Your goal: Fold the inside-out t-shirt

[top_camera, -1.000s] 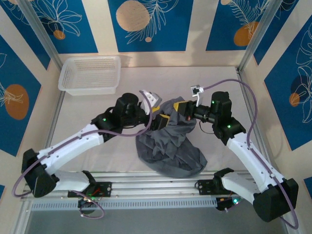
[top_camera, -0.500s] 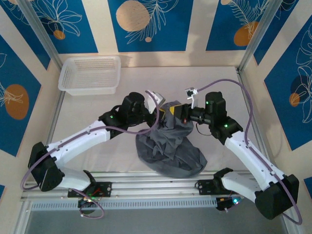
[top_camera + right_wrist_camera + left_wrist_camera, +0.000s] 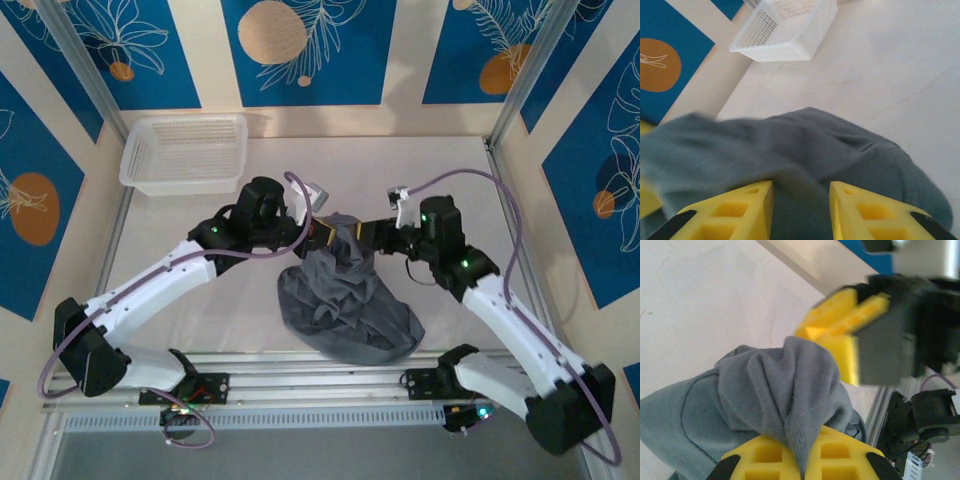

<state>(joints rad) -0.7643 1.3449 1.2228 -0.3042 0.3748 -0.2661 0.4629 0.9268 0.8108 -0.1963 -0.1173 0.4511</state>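
Inside-out t-shirt [image 3: 345, 300] bunched at the near middle of the bench [image 3: 340, 165], its top gathered up where the two hands met. The left hand [image 3: 802, 455] was clamped tight on a fold of the cloth. The right hand [image 3: 801, 200] had its fingers parted, with cloth lying between them. A white basket [image 3: 185, 150] stood at the far left corner

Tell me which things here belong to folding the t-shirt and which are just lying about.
Job in hand:
- dark slate-grey fabric t-shirt, bunched
- left gripper, pinching it
- right gripper, fingers apart

Lying about:
- white plastic mesh basket, far left
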